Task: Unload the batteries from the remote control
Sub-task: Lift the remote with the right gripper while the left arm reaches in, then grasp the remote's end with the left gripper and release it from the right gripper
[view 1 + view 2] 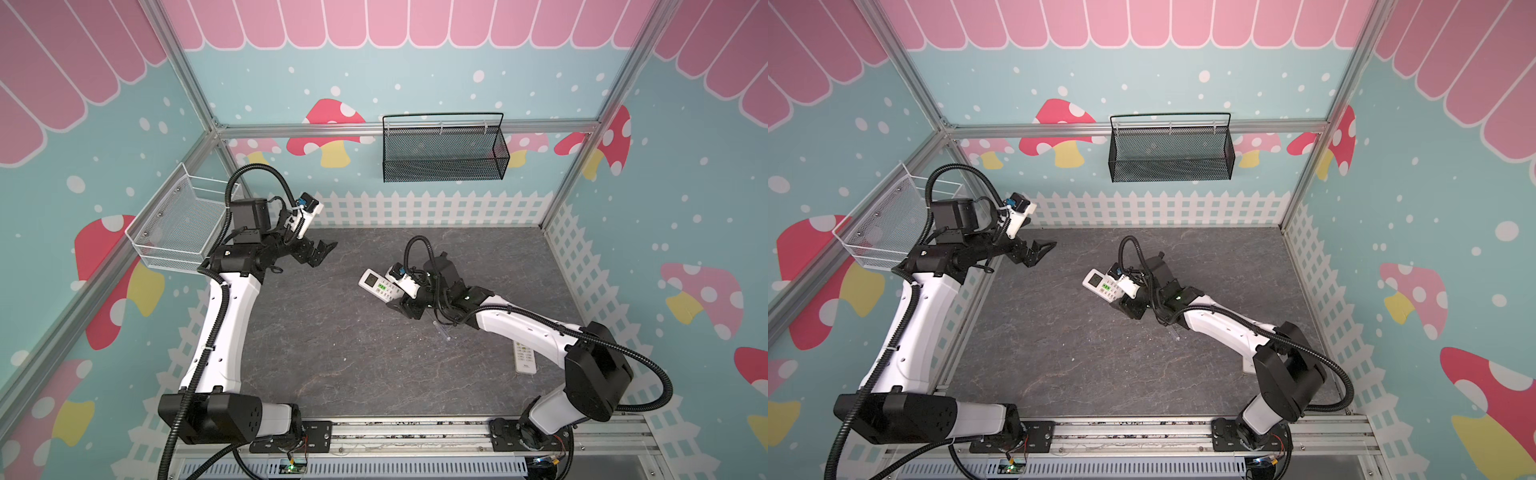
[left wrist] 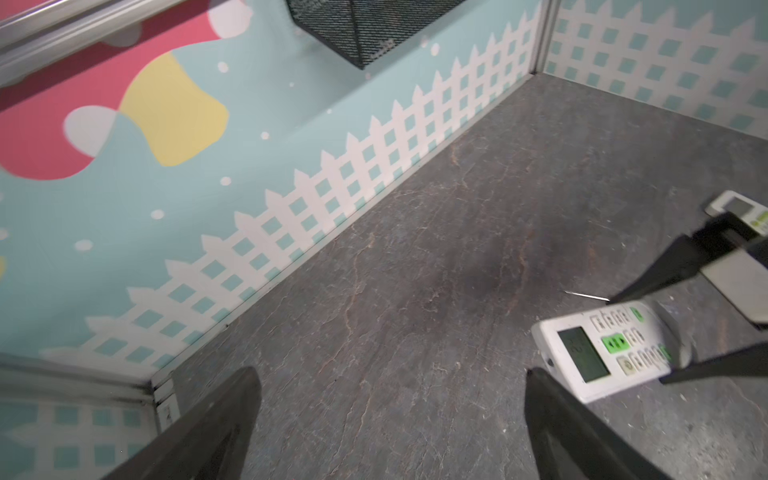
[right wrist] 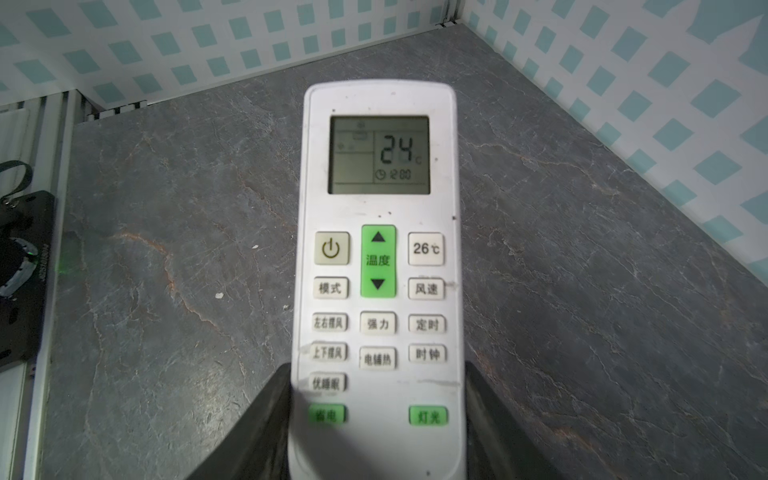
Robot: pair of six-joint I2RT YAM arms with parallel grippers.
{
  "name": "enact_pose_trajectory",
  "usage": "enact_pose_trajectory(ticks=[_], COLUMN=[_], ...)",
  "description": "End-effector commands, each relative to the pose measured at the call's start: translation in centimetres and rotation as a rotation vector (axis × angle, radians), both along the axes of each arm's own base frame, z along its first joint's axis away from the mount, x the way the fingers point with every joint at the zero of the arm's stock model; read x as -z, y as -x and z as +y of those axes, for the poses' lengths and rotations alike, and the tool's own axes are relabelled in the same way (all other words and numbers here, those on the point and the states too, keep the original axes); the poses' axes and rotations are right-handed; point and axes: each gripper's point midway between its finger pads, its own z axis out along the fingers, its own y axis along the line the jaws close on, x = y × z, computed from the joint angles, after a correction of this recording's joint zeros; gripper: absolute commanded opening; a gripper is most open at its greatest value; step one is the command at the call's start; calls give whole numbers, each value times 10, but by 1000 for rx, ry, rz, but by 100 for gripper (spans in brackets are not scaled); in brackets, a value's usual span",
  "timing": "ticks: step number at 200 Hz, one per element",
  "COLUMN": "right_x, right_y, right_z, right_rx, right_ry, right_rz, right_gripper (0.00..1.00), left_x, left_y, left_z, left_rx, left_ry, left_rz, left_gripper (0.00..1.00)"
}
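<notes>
Closest to my right wrist camera, the white rectangular plastic remote control (image 3: 378,257) is clamped at its lower end between the black fingers of the right gripper (image 3: 376,399). Its screen and buttons face up, over the middle of the grey stone-look tabletop (image 1: 332,353). My left gripper (image 1: 321,253) hangs spread wide, holding nothing, near the back-left corner.

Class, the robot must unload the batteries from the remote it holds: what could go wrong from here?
The right gripper pinches the white green-buttoned remote only at its bottom end; it might pivot or slip. Its buttons face up, back hidden; turning it risks a drop. The clear-handled screwdriver lies close by the right arm and might get knocked.
</notes>
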Motion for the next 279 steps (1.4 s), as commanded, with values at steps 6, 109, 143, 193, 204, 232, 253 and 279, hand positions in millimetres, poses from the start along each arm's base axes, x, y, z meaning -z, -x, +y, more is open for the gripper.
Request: enact_pose_trajectory(ticks=[6,109,143,193,204,232,253,279], right_x=[-25,-59,-57,-58,-57,-58,-50,-43], right_y=[19,17,16,11,10,11,10,8], right_z=[1,-60,-64,-55,-53,-50,-45,-41], right_rx=[-177,-339,-404,-448,-449,-466,-459,-465], right_ry=[-75,-176,-195,-258,-261,-281,-261,-253], right_rz=[-58,40,107,172,185,189,206,219], right_gripper=[37,32,29,27,26,25,25,25], left_x=[8,8,49,71,77,85,83,86], left_y=[25,84,83,65,59,48,50,51], left_z=[-31,-124,-127,-138,-140,-148,-153,-157], left_rx=[238,904,1077,1141,1132,1088,1070,1070], left_ry=[-149,-345,-534,-639,-664,-685,-657,-643], left_rz=[-54,-487,-642,-891,-944,-1079,-1145,-1165], left_gripper=[99,96,96,91,90,85,76,69])
